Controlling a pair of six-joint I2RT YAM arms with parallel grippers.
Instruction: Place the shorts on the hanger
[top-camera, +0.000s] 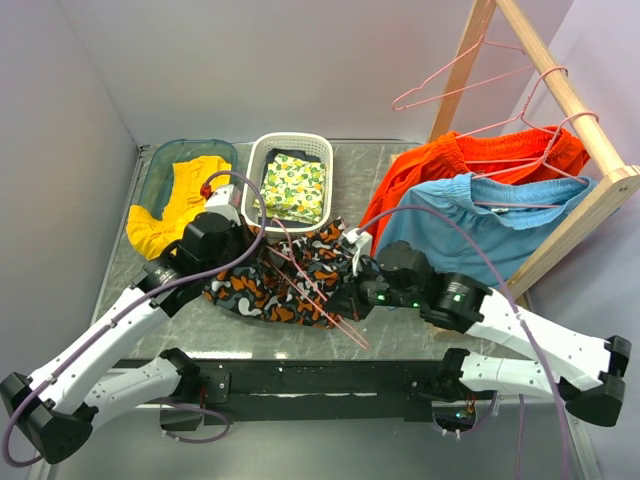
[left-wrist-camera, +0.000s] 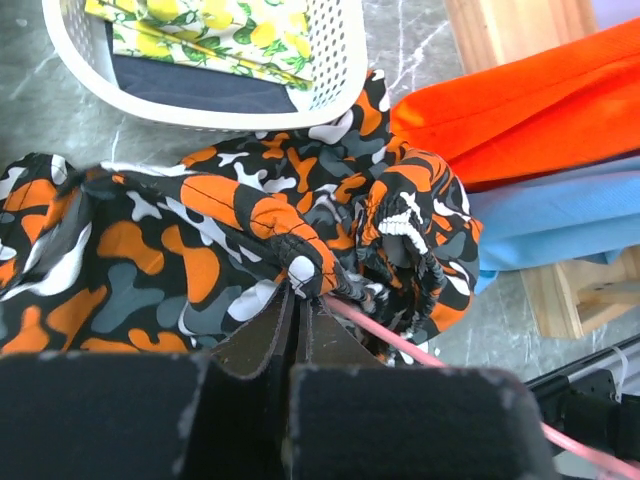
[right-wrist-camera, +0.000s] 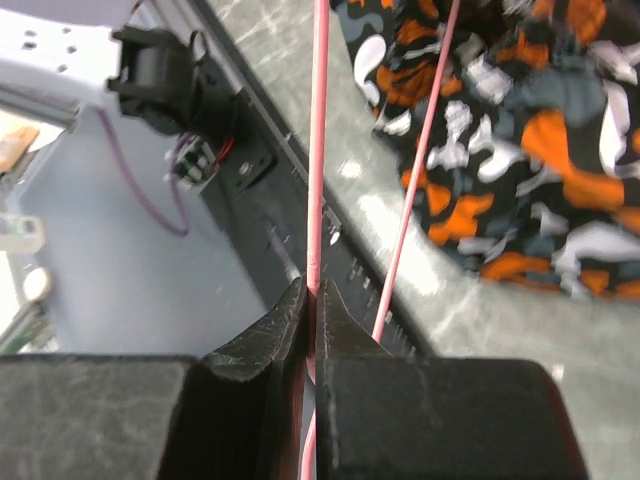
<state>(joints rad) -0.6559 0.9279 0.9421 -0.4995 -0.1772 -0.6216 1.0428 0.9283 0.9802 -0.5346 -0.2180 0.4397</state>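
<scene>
The shorts (top-camera: 262, 293), black with orange, white and grey blotches, lie bunched on the table's middle. My left gripper (top-camera: 258, 247) is shut on a stitched edge of the shorts (left-wrist-camera: 150, 240); in the left wrist view its tips (left-wrist-camera: 300, 295) pinch the fabric. A pink wire hanger (top-camera: 345, 328) lies slanted across the shorts. The same hanger (left-wrist-camera: 400, 340) passes just right of the left jaws. At the shorts' right side, my right gripper (top-camera: 350, 295) is shut on the hanger (right-wrist-camera: 318, 150), the wire clamped between its tips (right-wrist-camera: 316, 295). Camouflage fabric (right-wrist-camera: 560, 180) fills that view's upper right.
A white basket (top-camera: 262, 160) with lemon-print cloth stands behind the shorts. A blue tub (top-camera: 160, 160) with yellow cloth sits at back left. A wooden rack (top-camera: 580, 110) at the right carries orange shorts (top-camera: 420, 165), light-blue shorts (top-camera: 460, 215) and spare pink hangers (top-camera: 450, 85).
</scene>
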